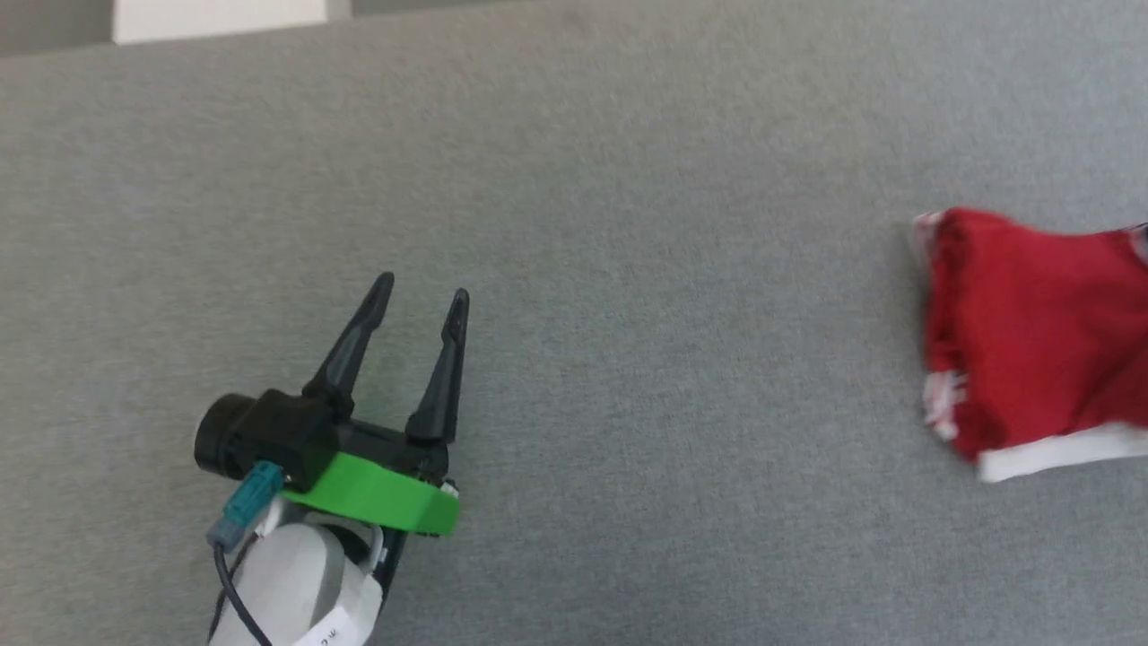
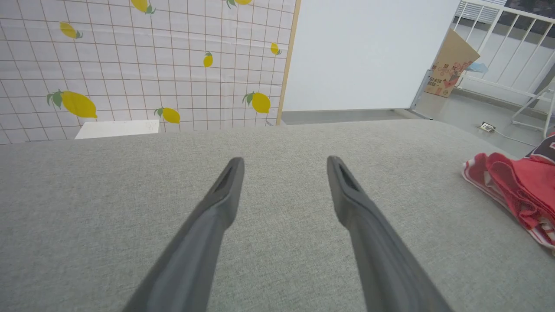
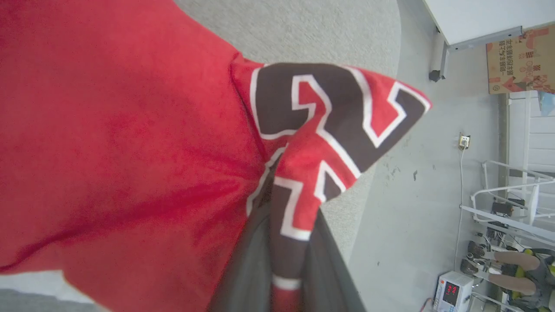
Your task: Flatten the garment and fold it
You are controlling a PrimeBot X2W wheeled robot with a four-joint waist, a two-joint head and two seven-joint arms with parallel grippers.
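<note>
Head view: left gripper [image 1: 422, 287] at 8 o'clock, jaws spread, nothing between them, fingers pointing to 12. Green collar [image 1: 377, 498] sits behind the fingers, pale forearm [image 1: 296, 583] at 7. It is over the grey table [image 1: 628, 269]; contact with it cannot be told. White block [image 1: 220, 18] at 11, past the table's far edge. Garment [image 1: 1031, 350] at 3, cut off by the frame edge and well apart from the left gripper. It is a blurred red bunch with a white band along its lower edge and red-white trim on its left side.

Left wrist view: left gripper [image 2: 285, 159] jaws wide apart, bare table [image 2: 130, 182] between them. Lemon-print tiled wall [image 2: 130, 65] at 10-11, white panel [image 2: 368, 52] at 1, cardboard box [image 2: 448, 65] at 2. Garment [image 2: 516, 186] at 3, crumpled on the table, striped trim showing.

Right wrist view: garment [image 3: 130, 130] covers 9 through centre in plain red, and a fold with black white-outlined print sticks out toward 2. Right gripper [image 3: 290, 225] at 6, jaws pressed together, pinching that printed fold. Table [image 3: 295, 26] at 12, cardboard box [image 3: 518, 60] at 2, floor socket [image 3: 464, 141] at 3. A seated person's legs [image 3: 511, 268] at 4, meter with red digits [image 3: 451, 294] at 5.
</note>
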